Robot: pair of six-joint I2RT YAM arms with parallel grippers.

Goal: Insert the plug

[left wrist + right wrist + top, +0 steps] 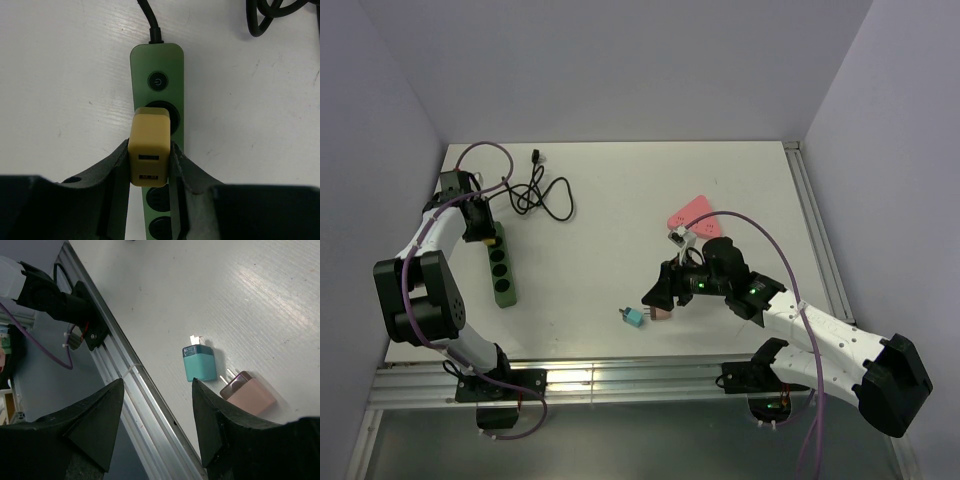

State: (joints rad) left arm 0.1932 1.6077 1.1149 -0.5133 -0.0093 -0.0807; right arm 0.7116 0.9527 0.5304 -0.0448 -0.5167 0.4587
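While the left gripper (150,152) stands nearly closed, it clamps the plug (149,137), a mustard-yellow block with rounded corners and 2 slots in its upturned face. The plug sits over the green power strip (170,62), at the socket next to the round button (157,81), which bears a power symbol, the 1 marking legible. Whether the prongs are seated cannot be told. The right gripper (156,390) hangs partly open, holding nothing, near a teal plug (200,365) and a pink plug (250,394) lying on the table (200,290).
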